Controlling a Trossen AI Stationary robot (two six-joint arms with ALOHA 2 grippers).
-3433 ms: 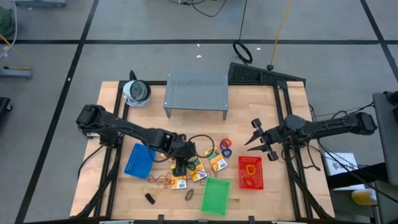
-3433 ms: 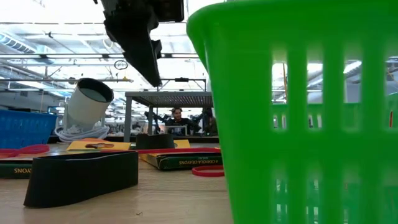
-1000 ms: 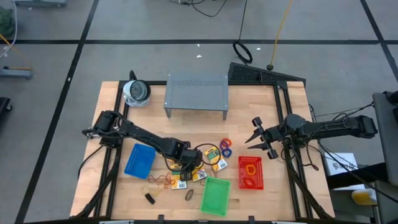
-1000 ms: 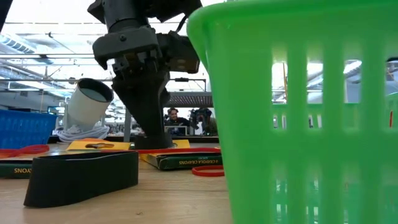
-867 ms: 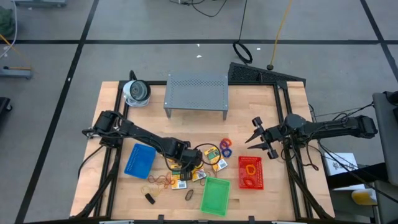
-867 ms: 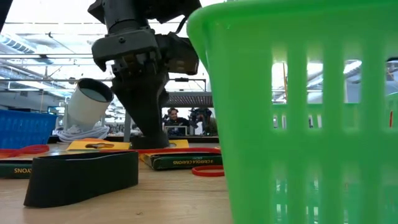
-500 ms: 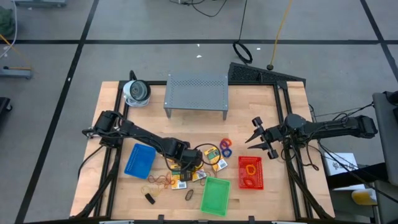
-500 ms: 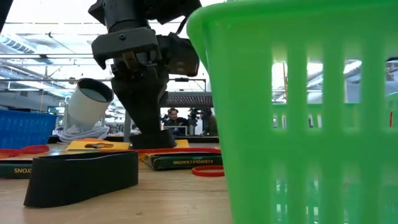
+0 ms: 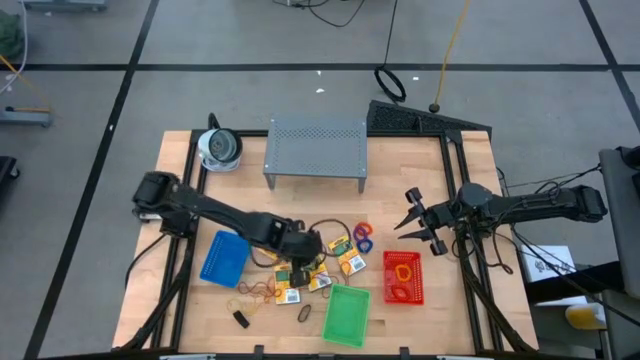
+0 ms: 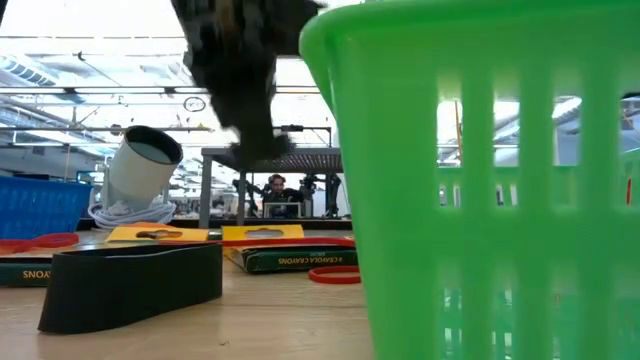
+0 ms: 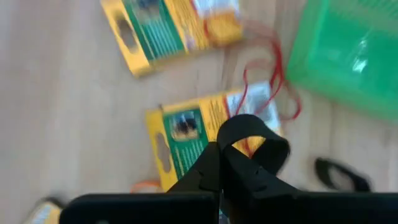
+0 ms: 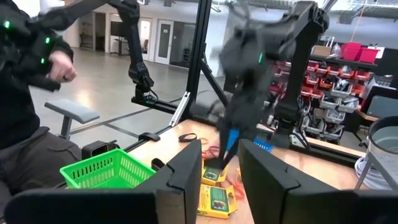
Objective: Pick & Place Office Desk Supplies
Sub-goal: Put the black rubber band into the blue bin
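Above the crayon boxes [image 11: 186, 134], left hand [image 11: 219, 163] pinched shut on a black rubber-band loop [image 11: 252, 140], right hand [image 9: 414, 226] idle, fingers apart.

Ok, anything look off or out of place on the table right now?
Mostly clutter: crayon boxes lie at mixed angles between the baskets, with rubber bands loose around them. A red band trails across one box toward the green basket. The left gripper is shut on a black loop. Nothing looks damaged.

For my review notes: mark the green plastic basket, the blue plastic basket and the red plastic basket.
green plastic basket [image 9: 346, 314], high view, inside floor.
blue plastic basket [image 9: 224, 258], high view, inside floor.
red plastic basket [image 9: 387, 275], high view, left rim.
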